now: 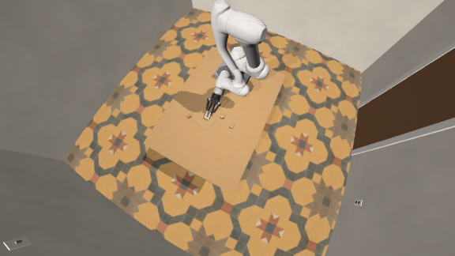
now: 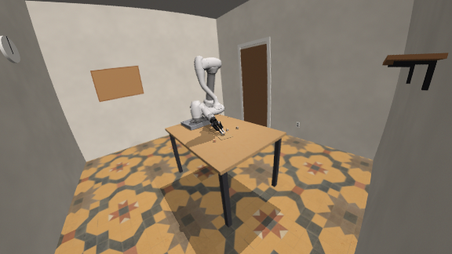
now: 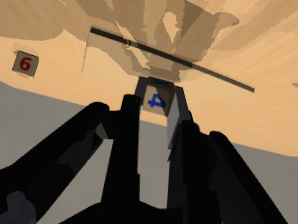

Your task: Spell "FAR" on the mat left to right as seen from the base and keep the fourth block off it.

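Note:
My gripper (image 1: 207, 116) (image 2: 222, 132) (image 3: 157, 95) is shut on a block (image 3: 157, 101) with a blue 4 on the side facing the wrist camera. Its top letter is hidden. The held block is over or at the base-side part of the thin, wood-coloured mat (image 1: 205, 126) (image 2: 224, 137); its exact height is unclear. One reddish block (image 1: 189, 116) (image 2: 214, 141) lies off the mat on one side. Two blocks, one nearer (image 1: 222, 116) and one farther (image 1: 231, 126) (image 2: 237, 128), lie off the mat on the other side. Their letters are unreadable. The wrist view shows a block with a red 6 (image 3: 25, 63).
The wooden table (image 1: 189, 146) (image 2: 235, 154) carries the mat and loose blocks. The arm's grey base plate (image 2: 193, 124) is at the table's back. The arm and gripper cast shadows beside the mat.

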